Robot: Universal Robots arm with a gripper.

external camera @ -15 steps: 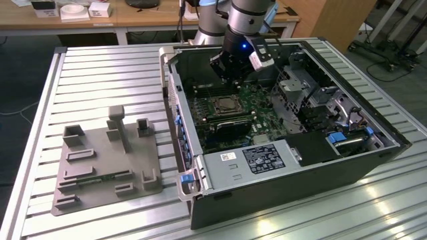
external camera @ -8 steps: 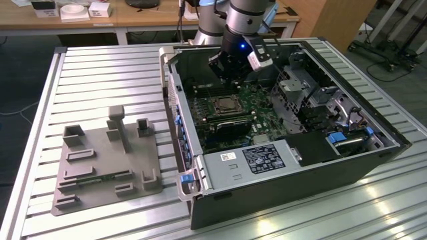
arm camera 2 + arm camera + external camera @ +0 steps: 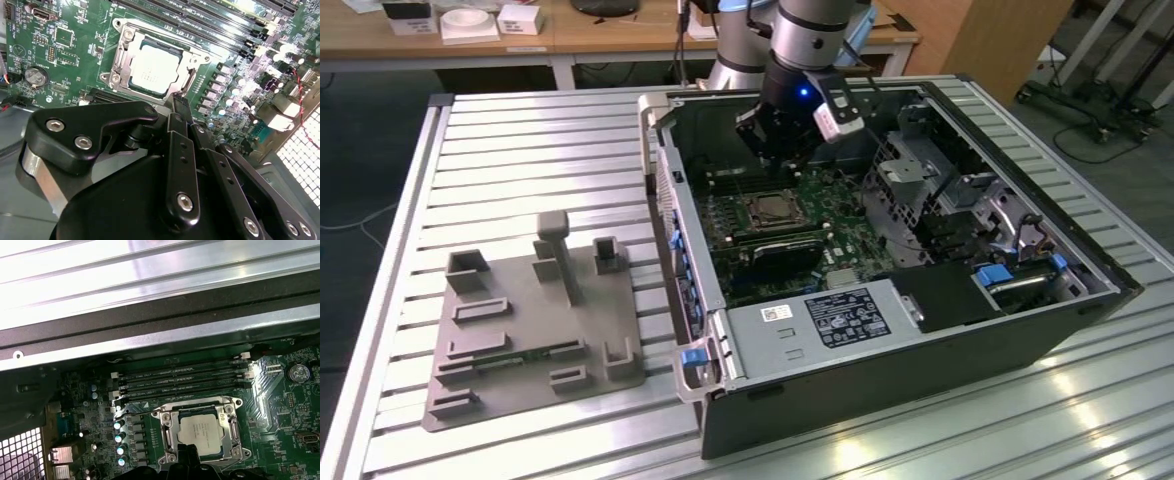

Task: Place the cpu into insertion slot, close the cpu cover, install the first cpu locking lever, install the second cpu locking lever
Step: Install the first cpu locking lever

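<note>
Cpu [image 3: 150, 67], a small square chip with a flat silver-grey top, is seen lying flat inside the insertion slot [image 3: 766, 210] on the green circuit board [image 3: 65, 60]. The cpu cover [image 3: 122, 55], a thin silver metal frame, is lowered around the chip, whose top is framed by the cover's square window. A thin metal lever [image 3: 165, 37] is laid along one edge of the cover; whether it is latched cannot be told.

The gripper [image 3: 177, 102] is held just above the board, beside one edge of the cover. Its black fingers [image 3: 180, 145] are brought together to a narrow tip, and nothing is gripped between them. Contact between the tip and the cover cannot be judged.

Long black memory slots [image 3: 182, 380] are set in parallel rows near the socket, on both sides of it.

In the exterior view, the arm is reached down into an open black computer case [image 3: 881, 390], which is laid on a ribbed metal surface [image 3: 520, 150]. A grey moulded fixture [image 3: 520, 330] is placed on the surface at the exterior view's left, well apart from the case.
</note>
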